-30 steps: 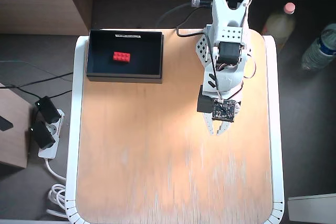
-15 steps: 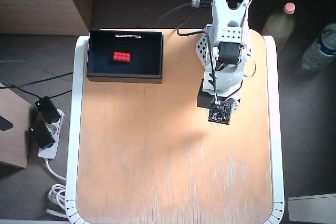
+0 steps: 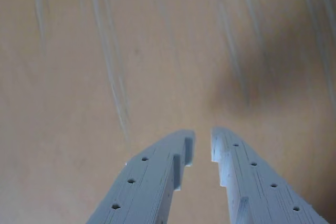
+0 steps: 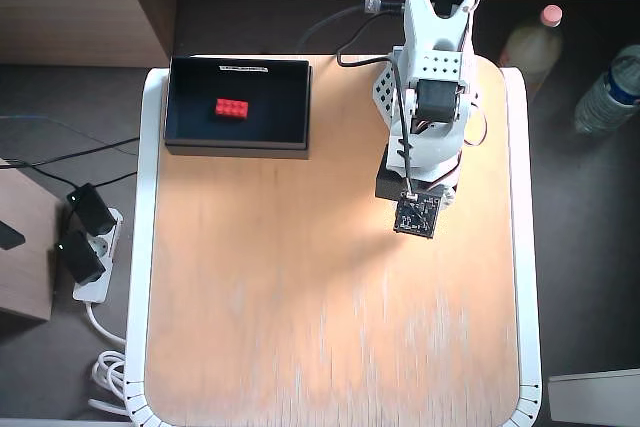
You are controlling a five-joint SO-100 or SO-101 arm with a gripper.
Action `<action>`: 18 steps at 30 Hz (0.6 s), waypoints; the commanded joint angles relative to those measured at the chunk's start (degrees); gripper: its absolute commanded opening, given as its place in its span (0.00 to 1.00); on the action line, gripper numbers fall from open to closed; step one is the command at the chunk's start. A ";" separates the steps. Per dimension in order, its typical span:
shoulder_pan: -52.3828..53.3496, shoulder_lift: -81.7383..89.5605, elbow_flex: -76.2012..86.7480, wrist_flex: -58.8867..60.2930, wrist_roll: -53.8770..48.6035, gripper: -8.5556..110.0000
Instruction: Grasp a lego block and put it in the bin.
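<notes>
Red lego block [image 4: 232, 107], black bin [image 4: 190, 137], pale grey fingers [image 3: 157, 182].

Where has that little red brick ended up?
In the overhead view, the red lego block lies inside the black bin at the table's upper-left corner, well left of the arm and its gripper, which holds nothing.

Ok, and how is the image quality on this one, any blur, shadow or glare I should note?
Wrist view: the tabletop is soft, its pale streaks smeared, with a dark diffuse shadow at right; the tool tips are fairly sharp. Overhead view: evenly lit and sharp, the lego block clear inside the bin; a mild bright patch on the wood near the arm, no harsh glare.
</notes>
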 commanded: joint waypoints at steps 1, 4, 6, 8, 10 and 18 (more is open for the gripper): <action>-0.97 5.01 8.79 0.35 -0.18 0.07; -0.97 5.01 8.79 0.35 -0.88 0.07; -0.97 5.01 8.79 0.35 -0.88 0.07; -0.97 5.01 8.79 0.35 -0.88 0.07; -0.97 5.01 8.79 0.35 -0.88 0.07; -1.05 5.01 8.79 0.35 -0.88 0.07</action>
